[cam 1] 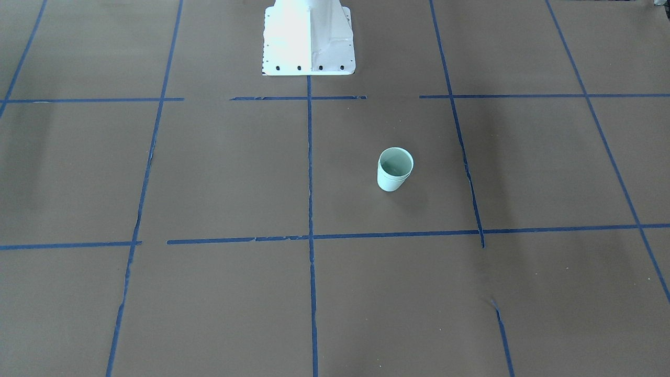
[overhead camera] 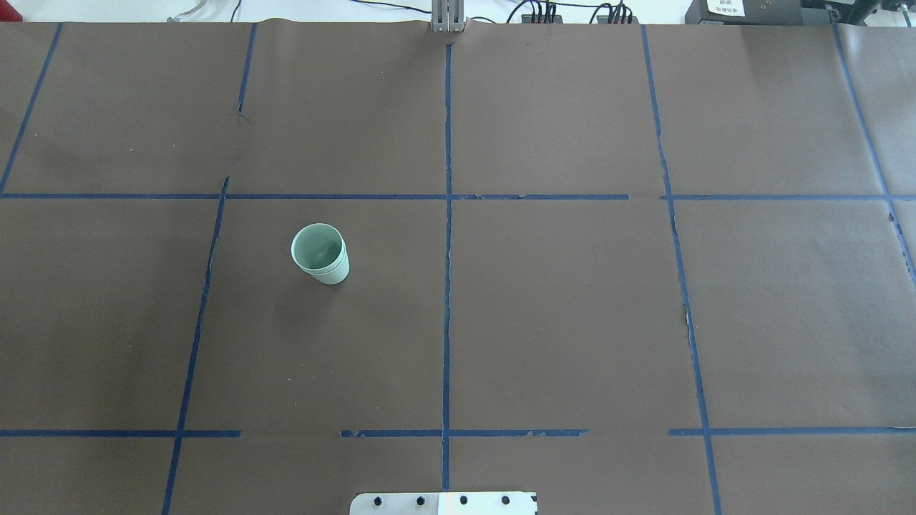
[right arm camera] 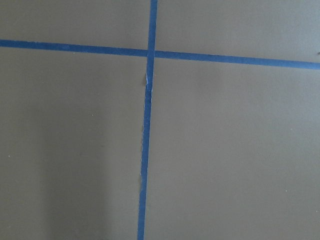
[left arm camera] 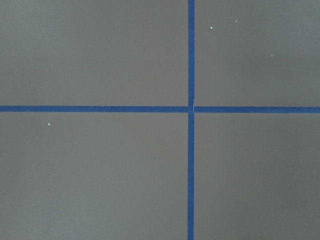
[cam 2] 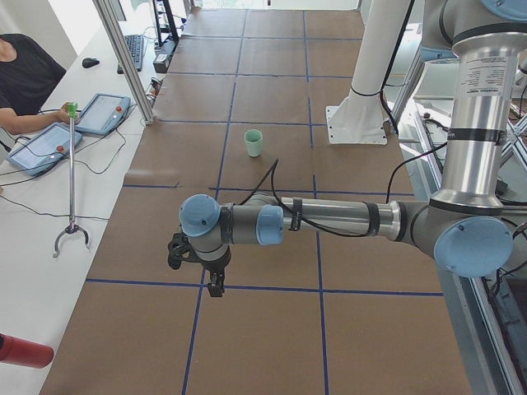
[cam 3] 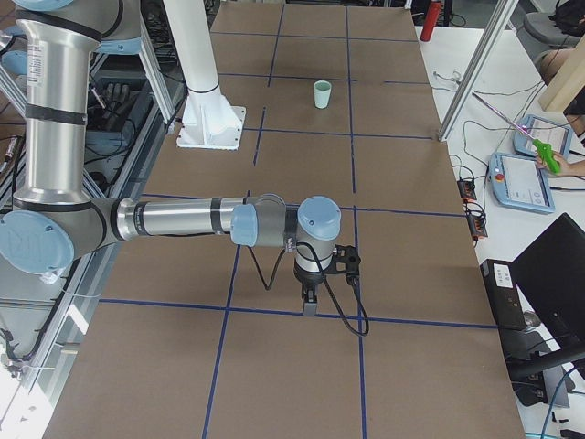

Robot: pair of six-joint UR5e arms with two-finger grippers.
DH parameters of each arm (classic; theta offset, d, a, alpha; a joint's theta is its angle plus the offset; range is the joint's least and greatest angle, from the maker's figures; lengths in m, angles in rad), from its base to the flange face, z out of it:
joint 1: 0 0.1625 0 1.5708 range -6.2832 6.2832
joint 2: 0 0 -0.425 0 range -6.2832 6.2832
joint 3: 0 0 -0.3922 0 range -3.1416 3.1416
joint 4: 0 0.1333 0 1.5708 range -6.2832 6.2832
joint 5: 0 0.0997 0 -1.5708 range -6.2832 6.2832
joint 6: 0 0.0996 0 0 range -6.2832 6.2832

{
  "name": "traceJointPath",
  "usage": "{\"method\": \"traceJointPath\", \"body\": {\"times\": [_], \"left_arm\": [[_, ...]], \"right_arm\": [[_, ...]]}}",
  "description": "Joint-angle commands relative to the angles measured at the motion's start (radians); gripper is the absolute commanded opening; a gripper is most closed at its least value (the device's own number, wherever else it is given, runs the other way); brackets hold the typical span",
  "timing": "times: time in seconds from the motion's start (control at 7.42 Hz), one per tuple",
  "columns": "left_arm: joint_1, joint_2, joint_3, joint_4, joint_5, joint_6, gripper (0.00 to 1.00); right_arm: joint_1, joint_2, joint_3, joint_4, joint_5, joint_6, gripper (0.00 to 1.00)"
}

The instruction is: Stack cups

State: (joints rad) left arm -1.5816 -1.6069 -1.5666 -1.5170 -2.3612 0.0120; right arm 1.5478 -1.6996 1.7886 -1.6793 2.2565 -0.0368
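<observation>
Two pale mint-green cups (cam 1: 395, 168) stand nested, one inside the other, upright on the brown table. The stack also shows in the overhead view (overhead camera: 320, 254), left of the centre tape line, in the exterior left view (cam 2: 254, 142) and in the exterior right view (cam 3: 322, 93). My left gripper (cam 2: 216, 284) hangs over the table's left end, far from the cups. My right gripper (cam 3: 309, 306) hangs over the right end, also far from them. Both show only in the side views, so I cannot tell whether they are open or shut. The wrist views show only table and tape.
The brown table (overhead camera: 572, 322) is marked with a grid of blue tape lines (overhead camera: 447, 286). The robot's white base (cam 1: 309, 36) stands at the table's edge. An operator with tablets (cam 2: 49, 140) sits at a side desk. A reacher tool (cam 2: 72, 181) is in the operator's hand.
</observation>
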Motion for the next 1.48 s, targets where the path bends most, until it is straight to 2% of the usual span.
{"method": "traceJointPath", "body": {"times": [0.0, 0.94, 1.35], "left_arm": [[0.000, 0.002, 0.000, -0.002, 0.002, 0.000, 1.00], [-0.002, 0.008, -0.007, -0.006, 0.005, 0.016, 1.00], [0.000, 0.022, 0.000, -0.051, 0.000, 0.014, 1.00]], "right_arm": [[0.000, 0.000, 0.000, 0.000, 0.000, 0.000, 1.00], [0.000, 0.000, 0.000, 0.000, 0.000, 0.000, 1.00], [0.000, 0.000, 0.000, 0.001, 0.000, 0.000, 1.00]]}}
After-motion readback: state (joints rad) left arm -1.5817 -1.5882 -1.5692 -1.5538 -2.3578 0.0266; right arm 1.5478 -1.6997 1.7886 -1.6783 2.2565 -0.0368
